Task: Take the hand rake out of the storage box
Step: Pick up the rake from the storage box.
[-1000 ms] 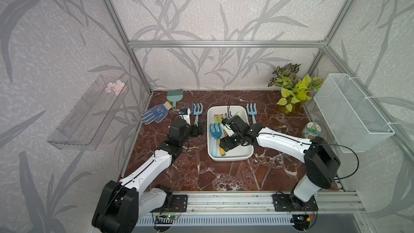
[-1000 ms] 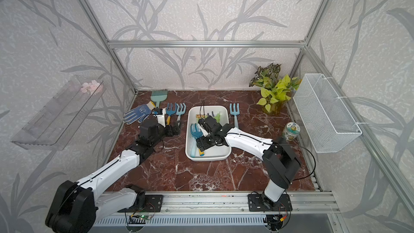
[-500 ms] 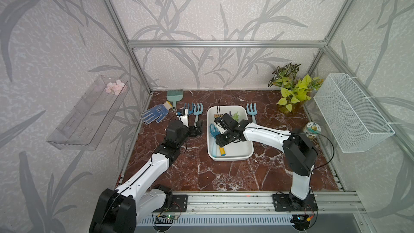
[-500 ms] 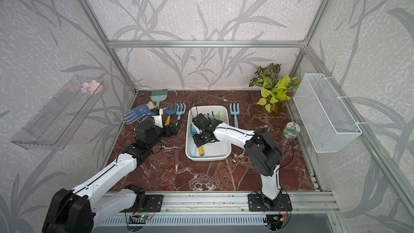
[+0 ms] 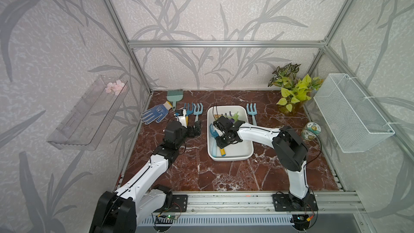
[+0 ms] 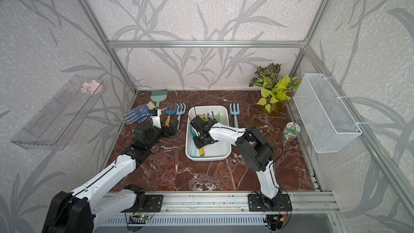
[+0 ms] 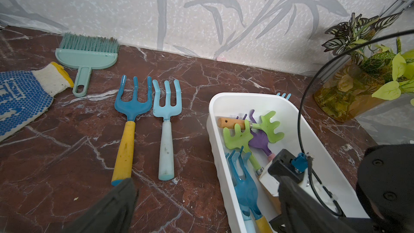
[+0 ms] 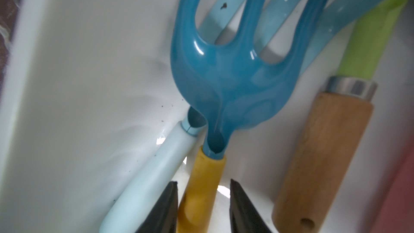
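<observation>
The storage box [image 5: 230, 158] [image 6: 208, 158] is a shallow white tub in the middle of the marble floor. Along its left wall lies a dark blue hand rake [image 8: 224, 81] [image 7: 245, 189] with a yellow handle [image 5: 223, 152], resting on a light blue rake [image 8: 145, 187]. My right gripper [image 8: 202, 184] [image 5: 220, 142] reaches down into the box and straddles the yellow handle. One finger [image 8: 165, 209] touches the handle and a gap shows at the other. My left gripper [image 5: 193, 131] [image 6: 171, 130] stands open, left of the box, holding nothing.
Green and purple rakes [image 7: 253, 131] and a wooden handle [image 8: 324, 153] also lie in the box. Two rakes [image 5: 193, 112], a glove [image 5: 154, 114] and a brush [image 5: 174, 96] lie at back left; another rake [image 5: 252, 112] right of the box. Plant [image 5: 291, 93], jar [image 5: 310, 128], wire basket [image 5: 351, 113].
My right gripper has shifted toward the box's left wall, come down over the yellow handle, and its jaws have narrowed around it. The left arm has barely moved.
</observation>
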You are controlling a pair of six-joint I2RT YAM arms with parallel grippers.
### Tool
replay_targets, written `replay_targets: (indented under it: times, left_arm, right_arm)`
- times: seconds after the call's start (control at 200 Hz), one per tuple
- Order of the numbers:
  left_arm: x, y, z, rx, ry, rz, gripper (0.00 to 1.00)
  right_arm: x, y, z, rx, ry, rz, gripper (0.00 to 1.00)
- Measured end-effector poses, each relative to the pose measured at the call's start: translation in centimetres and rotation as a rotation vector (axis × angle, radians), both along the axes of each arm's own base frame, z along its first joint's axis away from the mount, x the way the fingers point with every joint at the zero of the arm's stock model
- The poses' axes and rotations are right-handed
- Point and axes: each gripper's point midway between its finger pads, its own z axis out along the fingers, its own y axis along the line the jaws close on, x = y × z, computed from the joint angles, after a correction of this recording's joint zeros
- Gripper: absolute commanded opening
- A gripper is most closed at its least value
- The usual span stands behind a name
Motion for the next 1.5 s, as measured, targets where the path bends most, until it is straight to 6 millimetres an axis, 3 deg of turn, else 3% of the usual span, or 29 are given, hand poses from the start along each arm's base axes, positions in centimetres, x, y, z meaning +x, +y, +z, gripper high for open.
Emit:
replay_targets:
  times: [0.375,0.555,0.685,0.975,1.115,1.315,1.5]
  left_arm:
    - [0.0,0.0,0.0,-0.007,-0.003,-0.002,1.0]
    - [0.0,0.0,0.0,-0.008,-0.003,-0.005,1.0]
    - [0.0,0.0,0.0,-0.008,-0.003,-0.004,1.0]
    - [0.0,0.0,0.2,-0.01,-0.009,-0.004,1.0]
    - [0.0,0.0,0.4,-0.012,-0.015,-0.005,1.0]
    - [-0.1,0.0,0.5,-0.017,-0.016,-0.005,1.0]
    - [0.2,0.1,-0.5,-0.037,0.046,0.014,1.0]
  right_arm:
    - [0.2,0.2,0.0,-0.008,0.008,-0.004,0.45]
    - [0.3,0.3,-0.4,-0.02,0.021,-0.007,0.4]
    - [0.2,0.2,-0.9,-0.029,0.033,-0.01,0.26]
    - [0.0,-0.1,-0.5,-0.027,0.032,-0.025,0.22]
    - [0.0,-0.3,1.7,0.004,-0.002,-0.028,0.2]
    - [0.4,-0.8,6.4,0.083,-0.08,-0.042,0.19]
    - [1.0,-3.0,10.2,0.102,-0.163,-0.076,0.19]
